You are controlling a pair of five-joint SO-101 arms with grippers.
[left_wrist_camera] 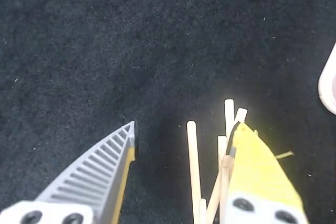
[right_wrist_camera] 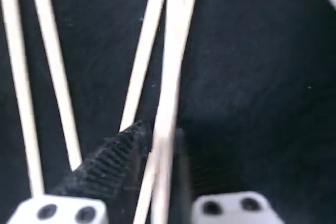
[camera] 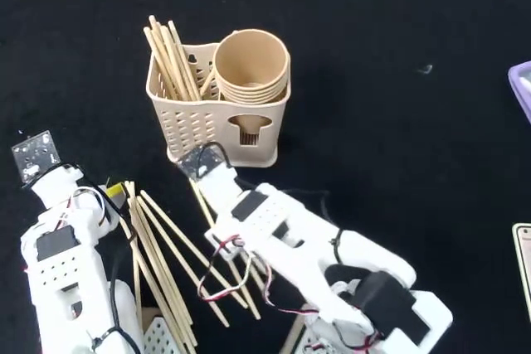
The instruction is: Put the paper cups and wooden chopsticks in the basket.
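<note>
A beige slotted basket point(camera: 178, 105) stands at the back centre of the black table. It holds a stack of paper cups point(camera: 251, 64) and a bundle of upright wooden chopsticks point(camera: 170, 51). Several loose chopsticks point(camera: 162, 246) lie fanned on the cloth in front of it, between the two arms. My left gripper point(left_wrist_camera: 182, 129) is open over the far ends of some of them point(left_wrist_camera: 193, 166), which lie close to its yellow finger point(left_wrist_camera: 252, 166). My right gripper point(right_wrist_camera: 158, 132) is down at the cloth just in front of the basket, shut on a chopstick point(right_wrist_camera: 167, 93) that runs between its dark fingers.
A purple object point(camera: 521, 84) pokes in at the right edge, with a flat card-like item point(camera: 523, 246) below it. The cloth to the right of the basket is bare. A pale rounded shape point(left_wrist_camera: 328, 85) shows at the edge of the left wrist view.
</note>
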